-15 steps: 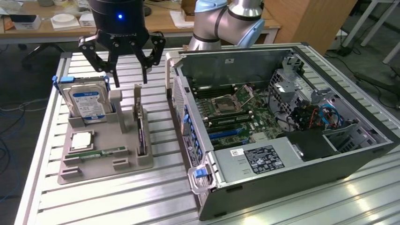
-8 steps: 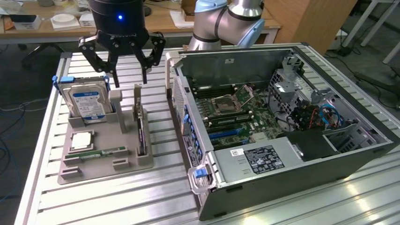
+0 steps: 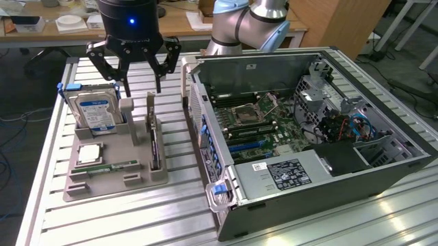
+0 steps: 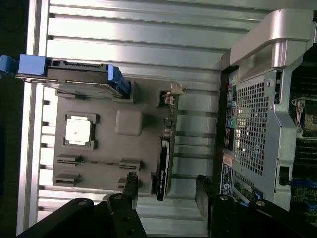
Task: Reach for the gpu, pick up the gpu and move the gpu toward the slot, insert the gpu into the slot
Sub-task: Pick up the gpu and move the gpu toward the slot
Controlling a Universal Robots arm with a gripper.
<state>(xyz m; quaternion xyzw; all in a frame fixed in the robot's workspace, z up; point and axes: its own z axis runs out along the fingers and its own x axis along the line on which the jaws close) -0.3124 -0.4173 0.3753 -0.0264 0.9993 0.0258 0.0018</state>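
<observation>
Above the gpu hover fingers (spread).

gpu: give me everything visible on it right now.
The gpu is a thin, dark, flat card standing on its long edge in a groove of the grey holder tray. The tray sits on the slatted metal table, to the exterior view's left of the open PC case. In the wrist view the card shows edge-on as a narrow black strip with a pale metal bracket at one end. Its fan face cannot be made out. Only the tray touches it. The open pincer hangs above, apart from it.
</observation>
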